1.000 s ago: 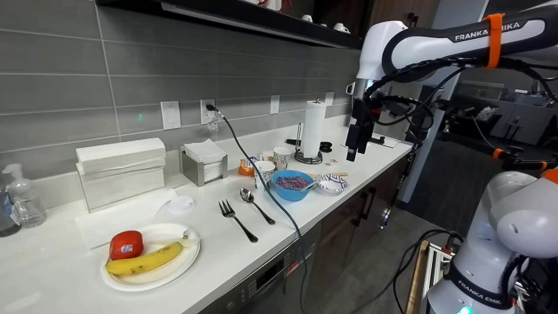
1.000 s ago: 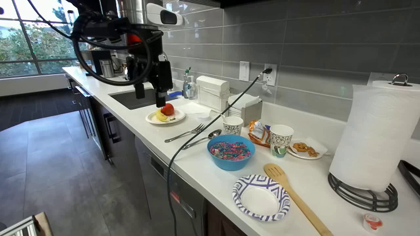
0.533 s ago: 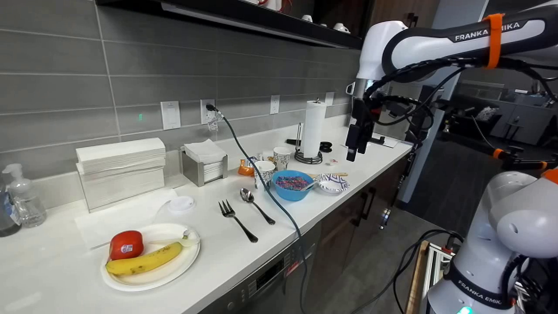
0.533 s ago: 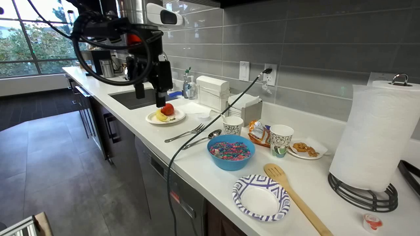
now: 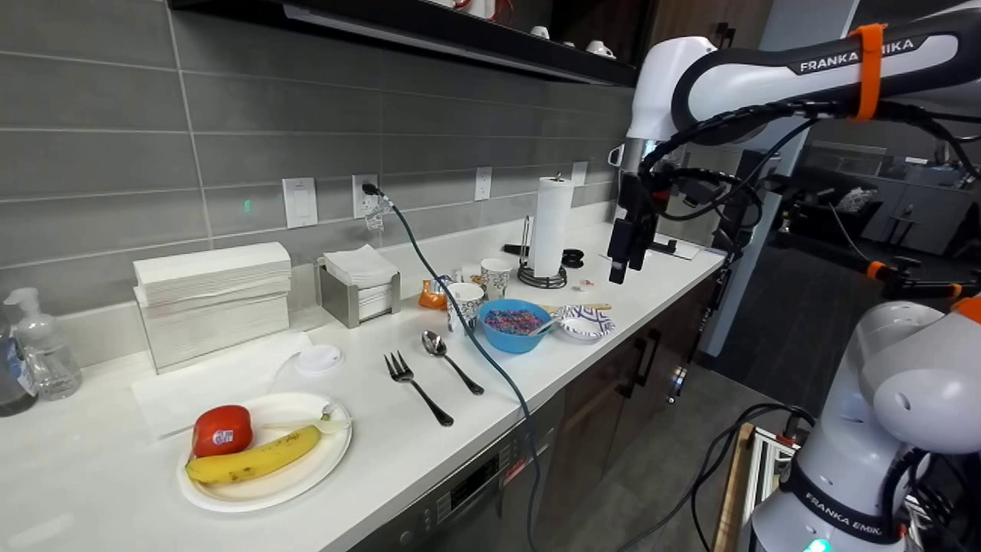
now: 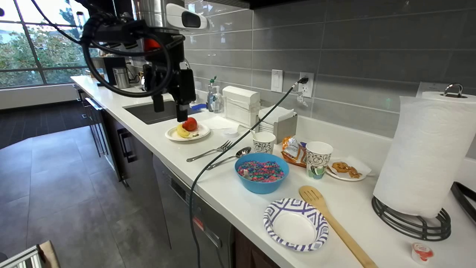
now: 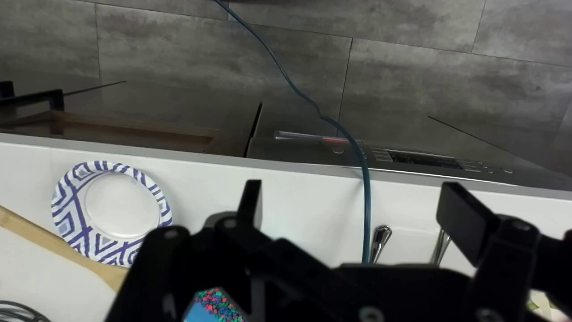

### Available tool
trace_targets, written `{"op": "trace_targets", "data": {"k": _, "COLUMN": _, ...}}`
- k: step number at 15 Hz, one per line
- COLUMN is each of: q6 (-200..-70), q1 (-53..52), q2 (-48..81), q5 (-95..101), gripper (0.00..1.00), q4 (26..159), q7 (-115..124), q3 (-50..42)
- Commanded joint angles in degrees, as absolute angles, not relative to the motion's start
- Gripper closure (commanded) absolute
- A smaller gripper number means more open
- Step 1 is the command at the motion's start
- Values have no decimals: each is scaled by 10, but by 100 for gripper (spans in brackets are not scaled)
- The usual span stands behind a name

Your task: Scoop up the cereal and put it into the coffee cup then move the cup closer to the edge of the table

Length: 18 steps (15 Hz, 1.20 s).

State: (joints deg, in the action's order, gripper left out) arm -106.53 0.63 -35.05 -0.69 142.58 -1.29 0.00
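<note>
The cereal (image 6: pixel 262 171) is a heap of tiny pink, blue and green bits in a blue bowl (image 6: pixel 260 187), with a white utensil standing in it. A corner of it shows in the wrist view (image 7: pixel 216 303). Two patterned paper cups, a nearer one (image 6: pixel 319 158) and one beside the bowl (image 6: pixel 264 142), stand upright behind the bowl. A metal spoon (image 5: pixel 454 363) lies on the white table (image 5: pixel 383 452); its handle shows in the wrist view (image 7: pixel 380 239). My gripper (image 7: pixel 357 205) is open and empty, high above the counter near its front edge, also seen in an exterior view (image 6: pixel 170 108).
A dark cable (image 6: pixel 217 154) hangs from the wall outlet across the counter. A fork (image 5: pixel 418 391), patterned paper bowl (image 6: pixel 295 227), wooden spatula (image 6: pixel 336 223), orange snack bag (image 6: pixel 293 150) and paper towel stand (image 6: pixel 420 156) lie around. A fruit plate (image 5: pixel 264 491) sits farther along.
</note>
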Motion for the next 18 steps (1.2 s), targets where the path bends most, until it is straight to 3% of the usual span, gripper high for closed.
{"op": "trace_targets", "data": {"k": 1, "q6": -1064, "q1": 4, "q2": -350, "q5": -6, "gripper": 0, "q4": 1425, "q7": -12, "q3": -2}}
{"op": "trace_targets", "data": {"k": 18, "q6": -1038, "q1": 5, "q2": -20, "q5": 99, "gripper": 0, "q4": 1193, "q7": -30, "q3": 7}}
